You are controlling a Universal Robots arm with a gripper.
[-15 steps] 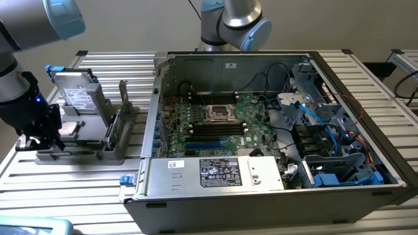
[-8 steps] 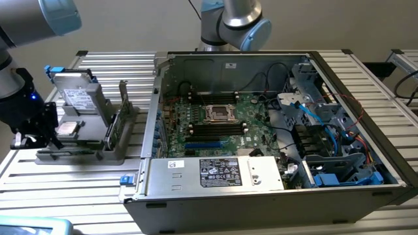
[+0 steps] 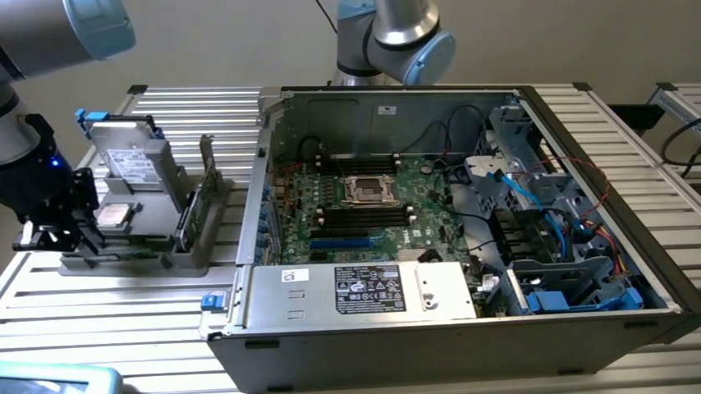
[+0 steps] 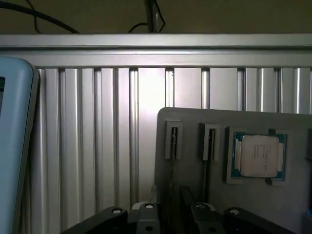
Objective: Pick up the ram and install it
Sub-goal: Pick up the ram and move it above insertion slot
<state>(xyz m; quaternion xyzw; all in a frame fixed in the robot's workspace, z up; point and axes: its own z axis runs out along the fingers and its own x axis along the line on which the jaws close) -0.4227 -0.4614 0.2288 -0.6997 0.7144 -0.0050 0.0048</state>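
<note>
Arm stooped low at the holder's end, ram standing in its rack.
At the exterior view's left the arm [image 3: 28, 123] reaches down, its gripper [image 3: 61, 236] low at the left end of the gray holder [image 3: 131, 264]; how wide the jaws stand I cannot tell. The ram [image 3: 206, 187] stands upright in that holder, apart from the gripper. The open computer case [image 3: 438, 353] sits further right.
</note>
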